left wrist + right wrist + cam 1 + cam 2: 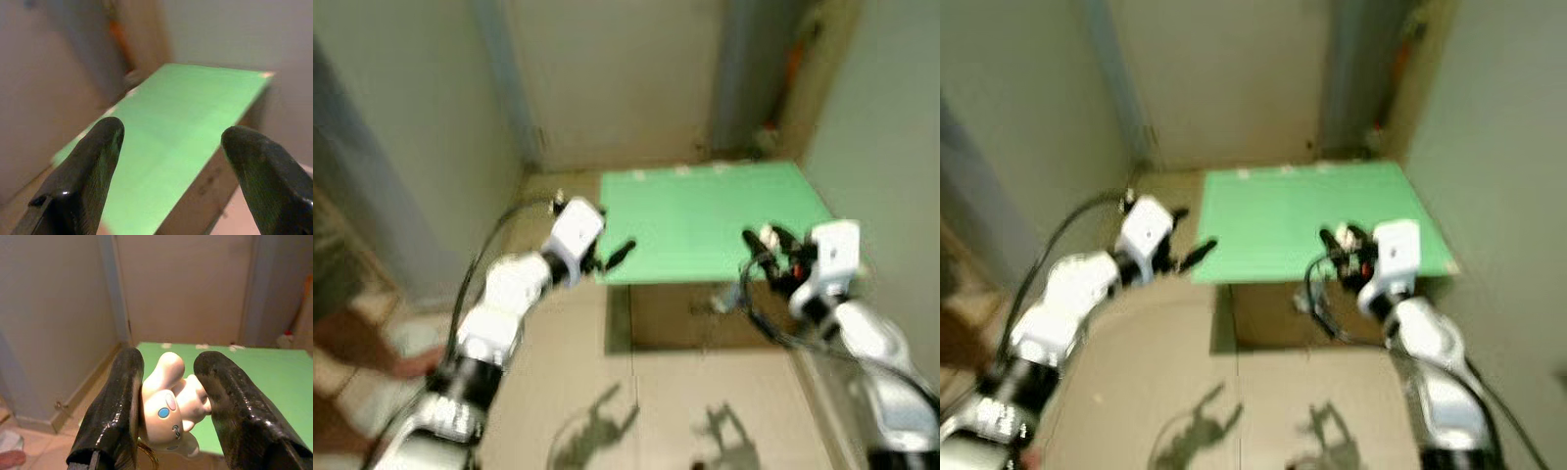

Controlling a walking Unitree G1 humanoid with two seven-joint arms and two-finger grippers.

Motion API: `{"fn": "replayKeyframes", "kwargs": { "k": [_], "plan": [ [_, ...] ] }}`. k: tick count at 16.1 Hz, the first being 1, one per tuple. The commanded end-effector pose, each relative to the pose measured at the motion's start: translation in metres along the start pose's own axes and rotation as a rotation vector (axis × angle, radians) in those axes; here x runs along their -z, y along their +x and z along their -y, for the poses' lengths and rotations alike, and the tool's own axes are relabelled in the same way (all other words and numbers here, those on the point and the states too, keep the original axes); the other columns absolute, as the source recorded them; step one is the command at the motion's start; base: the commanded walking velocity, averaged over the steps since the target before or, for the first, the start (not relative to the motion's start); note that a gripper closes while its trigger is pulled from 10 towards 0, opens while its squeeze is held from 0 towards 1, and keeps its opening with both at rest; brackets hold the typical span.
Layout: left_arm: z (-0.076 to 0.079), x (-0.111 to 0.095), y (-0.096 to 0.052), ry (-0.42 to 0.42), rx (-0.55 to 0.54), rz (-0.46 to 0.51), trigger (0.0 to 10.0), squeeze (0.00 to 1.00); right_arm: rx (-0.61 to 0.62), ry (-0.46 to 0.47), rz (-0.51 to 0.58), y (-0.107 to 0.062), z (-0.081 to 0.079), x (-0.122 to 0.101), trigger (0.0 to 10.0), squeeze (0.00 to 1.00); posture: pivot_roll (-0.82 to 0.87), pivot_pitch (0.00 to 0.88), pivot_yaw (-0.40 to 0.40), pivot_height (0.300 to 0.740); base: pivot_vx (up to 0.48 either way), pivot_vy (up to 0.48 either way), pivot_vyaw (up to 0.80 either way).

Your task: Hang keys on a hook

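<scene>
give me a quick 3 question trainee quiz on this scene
1. True or false: the left gripper is open and holds nothing.
2. What is clamped in the right gripper? A) a cream cartoon figure charm B) a spoon C) a cloth
3. What colour is the table top ahead of both grippers?

Key: 1 true. 2 A, the cream cartoon figure charm sits between the fingers. 3 green.
</scene>
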State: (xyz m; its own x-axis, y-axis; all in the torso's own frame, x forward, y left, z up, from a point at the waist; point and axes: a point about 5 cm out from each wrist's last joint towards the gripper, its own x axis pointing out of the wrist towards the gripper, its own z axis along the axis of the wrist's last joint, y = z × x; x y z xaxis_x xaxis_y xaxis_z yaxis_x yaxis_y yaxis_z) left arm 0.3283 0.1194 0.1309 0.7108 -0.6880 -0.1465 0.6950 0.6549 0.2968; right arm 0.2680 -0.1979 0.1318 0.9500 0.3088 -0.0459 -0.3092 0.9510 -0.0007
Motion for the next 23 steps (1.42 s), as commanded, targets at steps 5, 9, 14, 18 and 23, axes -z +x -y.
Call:
{"fn": "replayKeyframes", "kwargs": {
  "k": [5, 9, 14, 18, 23],
  "plan": [
    [-0.006, -0.023, 0.013, 0.07, 0.13, 0.036, 10.0, 0.0, -0.105, 0.002, 0.033, 0.008, -0.02, -0.024, 0.0, 0.0, -0.17, 0.0, 0.081, 0.74, 0.0, 0.0, 0.0],
    [-0.003, -0.032, 0.024, 0.05, 0.203, 0.063, 10.0, 0.0, -0.131, 0.035, 0.054, 0.009, -0.03, -0.034, 0.0, 0.0, -0.18, 0.0, 0.083, 0.74, 0.0, 0.0, 0.0],
    [0.013, -0.032, 0.039, 0.039, 0.277, 0.066, 10.0, 0.0, -0.142, 0.062, 0.074, 0.009, -0.036, -0.045, 0.0, 0.0, -0.2, 0.0, 0.081, 0.74, 0.0, 0.0, 0.0],
    [0.029, -0.039, 0.052, 0.029, 0.318, 0.09, 10.0, 0.0, -0.152, 0.071, 0.086, 0.012, -0.042, -0.051, 0.0, 0.0, -0.21, 0.0, 0.079, 0.74, 0.0, 0.0, 0.0],
    [0.039, -0.049, 0.065, 0.034, 0.349, 0.123, 10.0, 0.0, -0.192, 0.082, 0.099, 0.019, -0.054, -0.058, 0.0, 0.0, -0.21, 0.0, 0.072, 0.74, 0.0, 0.0, 0.0]
  ]
}}
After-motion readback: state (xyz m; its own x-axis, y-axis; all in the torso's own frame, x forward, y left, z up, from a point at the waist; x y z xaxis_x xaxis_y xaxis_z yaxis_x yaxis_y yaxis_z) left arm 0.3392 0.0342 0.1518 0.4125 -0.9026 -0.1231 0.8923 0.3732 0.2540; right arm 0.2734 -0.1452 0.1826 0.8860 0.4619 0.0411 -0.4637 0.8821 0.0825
